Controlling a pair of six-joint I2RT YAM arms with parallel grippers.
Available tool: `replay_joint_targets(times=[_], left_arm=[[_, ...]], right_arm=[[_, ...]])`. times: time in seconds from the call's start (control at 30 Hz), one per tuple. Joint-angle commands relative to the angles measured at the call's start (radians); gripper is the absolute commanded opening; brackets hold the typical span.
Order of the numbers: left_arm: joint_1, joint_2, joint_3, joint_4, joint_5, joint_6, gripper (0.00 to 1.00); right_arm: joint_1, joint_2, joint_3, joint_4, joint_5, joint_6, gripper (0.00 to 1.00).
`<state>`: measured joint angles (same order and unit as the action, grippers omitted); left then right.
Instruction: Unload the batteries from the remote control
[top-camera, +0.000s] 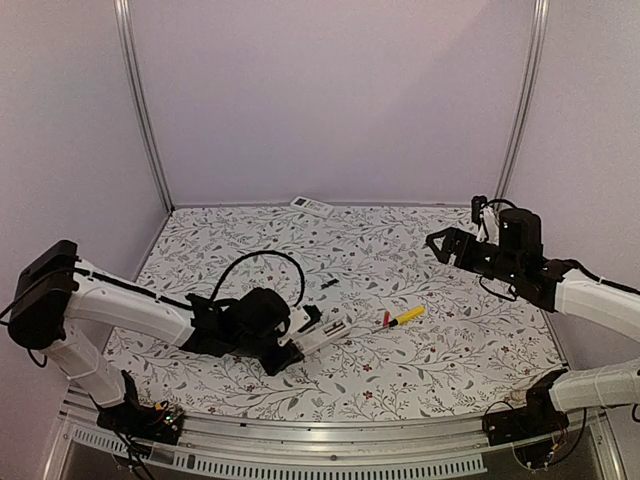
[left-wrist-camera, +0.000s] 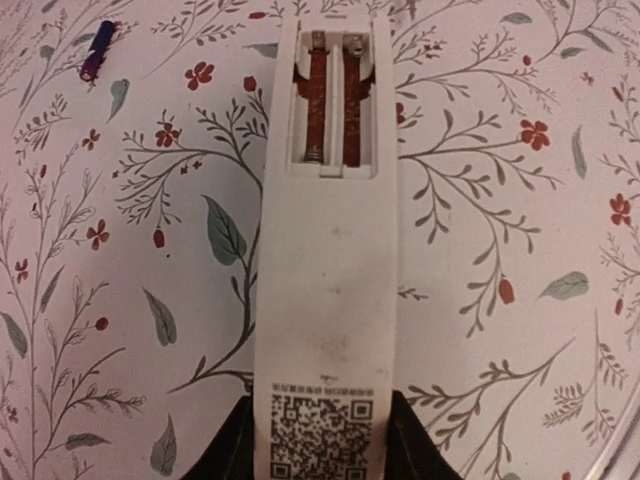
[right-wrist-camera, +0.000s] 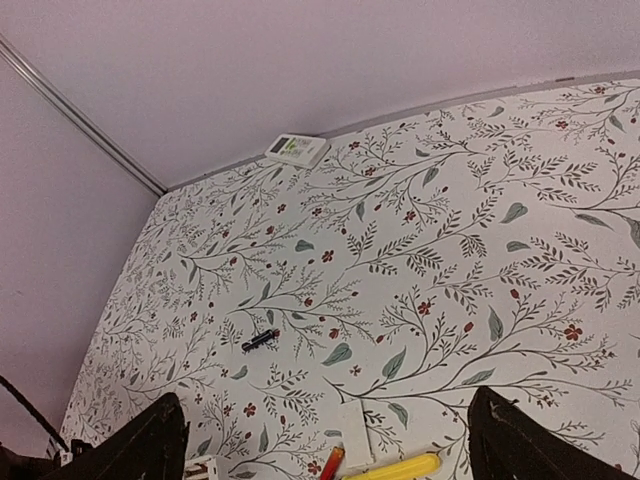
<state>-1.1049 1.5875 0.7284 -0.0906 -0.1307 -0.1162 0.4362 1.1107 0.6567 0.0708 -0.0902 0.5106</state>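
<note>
surface (top-camera: 450, 350): flat, floral print, with a metal rail along the near edge
right tool (top-camera: 440, 245): raised over the right side, fingers spread wide, holding nothing
left tool (left-wrist-camera: 322, 460): pressed together on the label end of the remote control (left-wrist-camera: 325, 300), low over the surface
remote control: slim, white, back up, cover off; both bays look empty, reddish-brown with bare contacts; held by one end only, so a push at the far end would likely pivot it in the grip
screwdriver (top-camera: 408, 316): yellow handle, lying right of the remote control
batteries: reddish cell (right-wrist-camera: 332, 460) just beside the screwdriver, dark cell (right-wrist-camera: 260, 340) well apart beyond the remote control; both tiny, likely to skid from a pinch
</note>
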Motion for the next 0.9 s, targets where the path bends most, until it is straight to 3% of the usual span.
replay_joint_targets(times=[0.0,0.13,0.43,0.73,0.87], left_arm=[[0.115,-0.084,0.052,-0.07,-0.017,-0.092,0.06],[0.283,-0.045,0.165,-0.157,0.017,-0.174,0.06],[0.565,0.239,0.491,-0.201,0.006,-0.289,0.04],[0.704,0.66,1.004,-0.349,-0.013,-0.276,0.02],[0.735,0.787,1.156,-0.389,0.012,-0.271,0.02]], right_arm=[[-0.005,-0.046,-0.009,-0.022,0.036,-0.015,0.97],[-0.005,-0.067,-0.009,-0.031,0.041,-0.014,0.97],[-0.005,-0.079,-0.034,-0.028,0.038,-0.002,0.97],[-0.005,-0.102,-0.066,-0.018,0.027,0.011,0.97],[-0.005,-0.102,-0.084,-0.008,0.03,0.018,0.97]])
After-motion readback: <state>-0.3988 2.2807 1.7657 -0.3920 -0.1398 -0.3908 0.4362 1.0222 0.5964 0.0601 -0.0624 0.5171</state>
